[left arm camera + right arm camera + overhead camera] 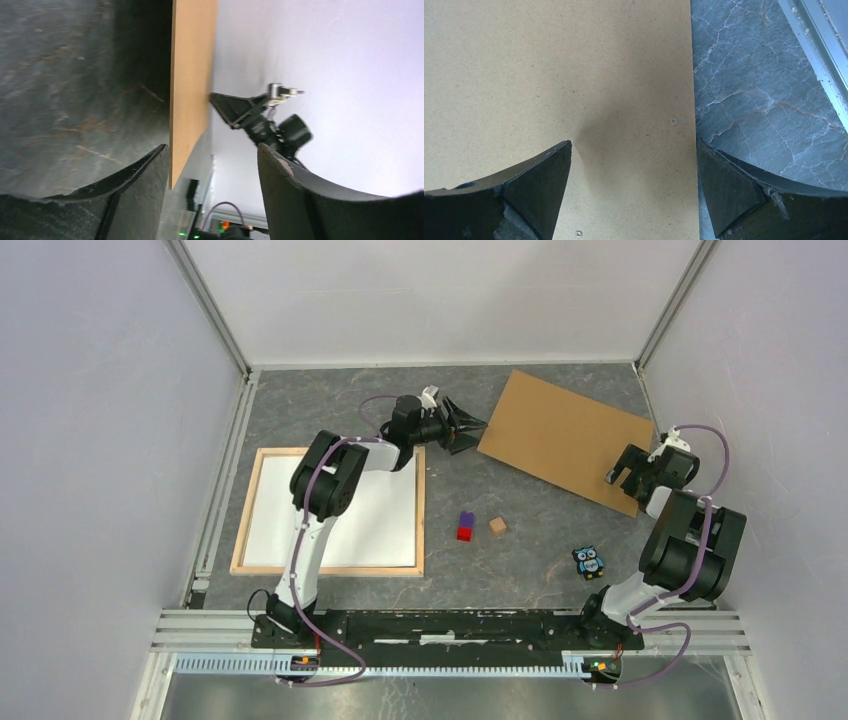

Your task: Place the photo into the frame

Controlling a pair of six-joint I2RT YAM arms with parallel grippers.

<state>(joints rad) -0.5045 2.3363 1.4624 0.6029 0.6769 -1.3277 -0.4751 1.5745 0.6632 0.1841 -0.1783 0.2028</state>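
Note:
The frame of light wooden slats lies flat at the left. A white sheet fills it; no printed side shows, so I cannot tell if it is the photo. The brown backing board lies at the back right. My left gripper is open at the board's left corner; in the left wrist view the board's edge is just ahead of the jaws, close to the left finger. My right gripper is open over the board's right edge; in the right wrist view the fingers straddle the edge of the board.
A red and purple block, a small wooden cube and an owl toy lie on the grey table between the frame and the right arm. Walls close the table in at the left, back and right.

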